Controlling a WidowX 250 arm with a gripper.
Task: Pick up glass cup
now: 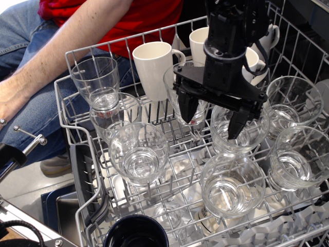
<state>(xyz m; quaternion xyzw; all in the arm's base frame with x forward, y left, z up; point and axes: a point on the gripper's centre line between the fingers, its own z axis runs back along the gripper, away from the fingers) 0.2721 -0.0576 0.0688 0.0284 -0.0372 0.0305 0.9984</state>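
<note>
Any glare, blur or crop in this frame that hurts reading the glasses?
In observation.image, focus is sharp; the gripper is crisp. Bright highlights sit in the glass cups' bases, e.g. the front one, and clear walls blend into the rack wires. The upper-left corner is overexposed. The dark mug is cropped at the bottom.

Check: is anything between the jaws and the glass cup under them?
Nothing visible. The gripper hangs open over the glass cup, one jaw at its rim; the other jaw overlaps a neighbouring glass, crowding that side.
</note>
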